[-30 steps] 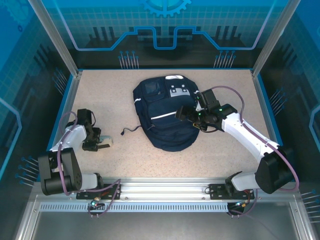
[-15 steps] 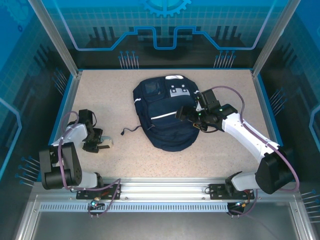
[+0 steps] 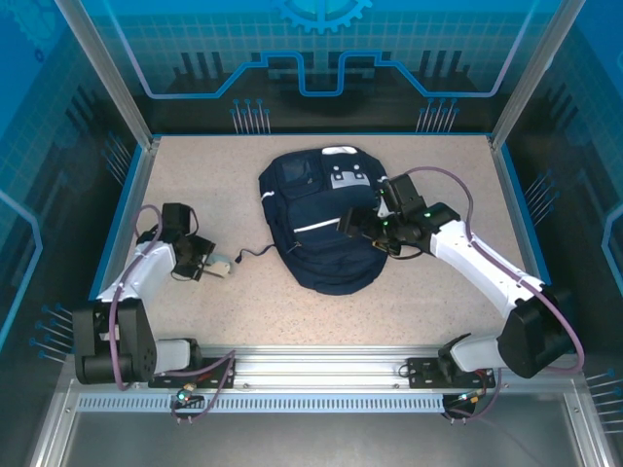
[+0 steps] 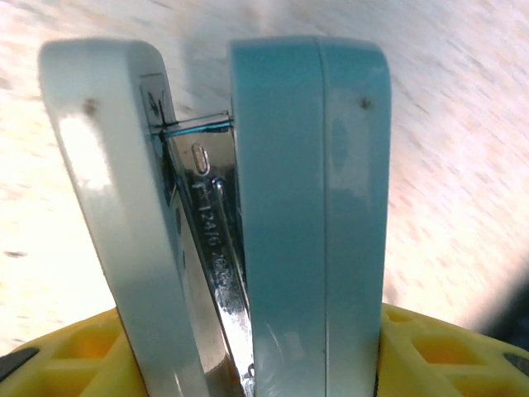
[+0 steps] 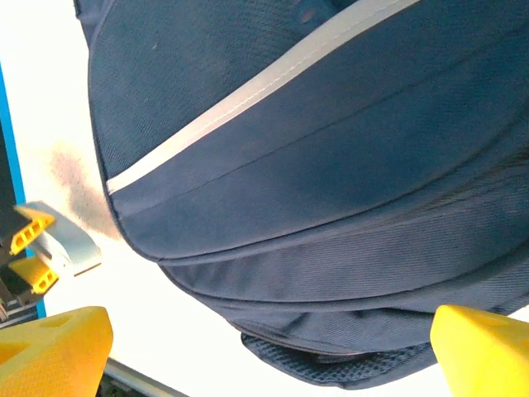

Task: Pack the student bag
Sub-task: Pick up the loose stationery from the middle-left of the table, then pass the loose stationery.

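a robotics lab test cell, not a home or shop. silver aluminium extrusion posts point(image 3: 105, 73) frame a booth walled with clear panels printed in blue circuit-line graphics point(image 3: 321, 68) and a blue gear emblem point(image 3: 321, 12). inside lies a speckled beige tabletop with a blue border point(image 3: 428, 292). at its near edge a slotted aluminium mounting rail point(image 3: 321, 368) carries two white-and-black jointed robot arms, the left point(image 3: 141, 272) and the right point(image 3: 487, 265), with purple cables point(image 3: 450, 177) looped along them.

One student bag point(image 3: 321, 229). One stapler point(image 3: 222, 265). One speckled counter point(image 3: 243, 175). Two sets of fingers: left fingers point(image 4: 66, 364), right fingers point(image 5: 50, 343).
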Action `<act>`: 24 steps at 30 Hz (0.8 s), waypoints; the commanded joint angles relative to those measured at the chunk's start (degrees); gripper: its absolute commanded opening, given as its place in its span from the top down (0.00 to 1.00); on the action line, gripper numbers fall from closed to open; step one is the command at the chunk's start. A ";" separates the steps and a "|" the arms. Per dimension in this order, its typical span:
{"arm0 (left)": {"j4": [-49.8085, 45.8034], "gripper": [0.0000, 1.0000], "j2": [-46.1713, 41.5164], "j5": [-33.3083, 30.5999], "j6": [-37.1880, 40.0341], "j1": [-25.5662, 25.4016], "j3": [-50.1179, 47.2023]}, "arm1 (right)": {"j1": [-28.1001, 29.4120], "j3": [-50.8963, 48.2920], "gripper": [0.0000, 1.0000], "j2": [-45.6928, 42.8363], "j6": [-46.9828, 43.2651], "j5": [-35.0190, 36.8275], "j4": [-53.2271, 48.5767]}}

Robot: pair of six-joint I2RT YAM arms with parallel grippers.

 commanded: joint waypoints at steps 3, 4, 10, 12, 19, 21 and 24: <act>3.25 0.62 -2.81 10.18 6.23 -7.74 5.53 | 4.75 6.30 0.02 4.72 -6.32 -7.70 0.76; 3.34 0.62 -2.76 10.63 6.92 -9.70 6.77 | 5.92 7.70 0.02 5.98 -7.51 -9.34 0.77; 6.52 0.64 -0.95 13.91 7.02 -19.50 12.70 | 13.26 14.87 0.10 13.31 -12.32 -14.71 0.27; 6.95 0.64 0.50 14.58 7.17 -21.52 14.72 | 13.97 14.47 0.13 14.04 -10.99 -16.77 2.81; 9.01 0.67 4.08 17.79 6.80 -24.71 17.94 | 14.05 11.84 0.25 13.63 -7.85 -17.63 7.30; 9.53 0.67 4.68 18.67 6.50 -25.32 18.25 | 13.96 11.51 0.29 13.80 -6.89 -17.33 8.15; 10.61 0.68 4.80 19.60 5.95 -25.95 18.35 | 13.81 11.20 0.33 14.55 -5.06 -18.21 10.04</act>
